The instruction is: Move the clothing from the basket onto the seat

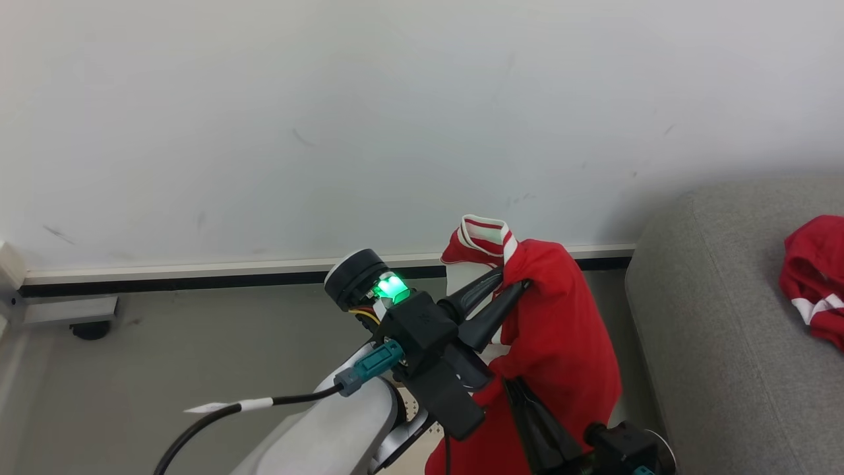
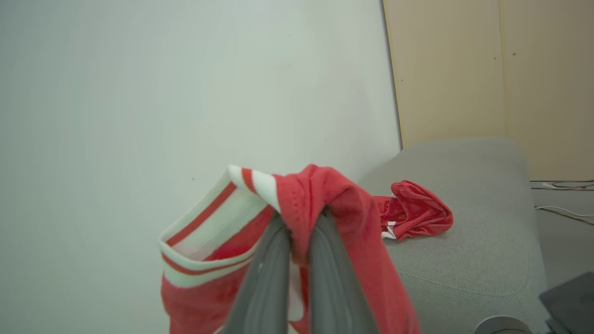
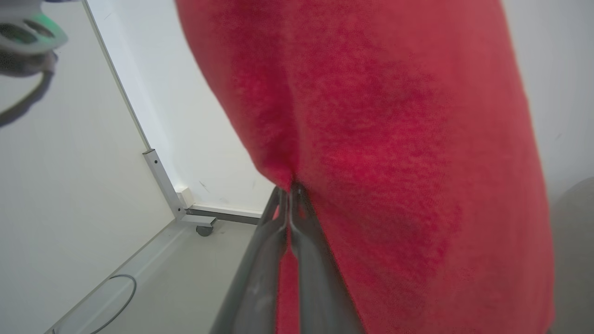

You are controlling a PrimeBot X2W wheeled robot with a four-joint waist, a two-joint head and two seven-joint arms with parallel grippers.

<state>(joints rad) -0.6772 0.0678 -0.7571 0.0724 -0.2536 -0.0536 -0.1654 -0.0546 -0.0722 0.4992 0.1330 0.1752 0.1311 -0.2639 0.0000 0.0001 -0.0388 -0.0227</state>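
So the left gripper (image 1: 514, 280) is clamped on a bunched-up bit of the red garment (image 1: 560, 343) near its top. It holds the thing up in the air in front of the white wall (image 1: 330, 119). The white band with red stripes (image 1: 484, 234) pokes up just above the fingers. The rest of the fabric hangs down, and the right gripper (image 1: 511, 386) is pinched tight on a lower fold of that same garment. The piece is up off the floor (image 1: 165, 349), just left of the grey seat (image 1: 712, 316); can't tell if it brushes the seat's side. A second red garment (image 1: 817, 284) with white trim lies crumpled on the seat, well apart from the held one.
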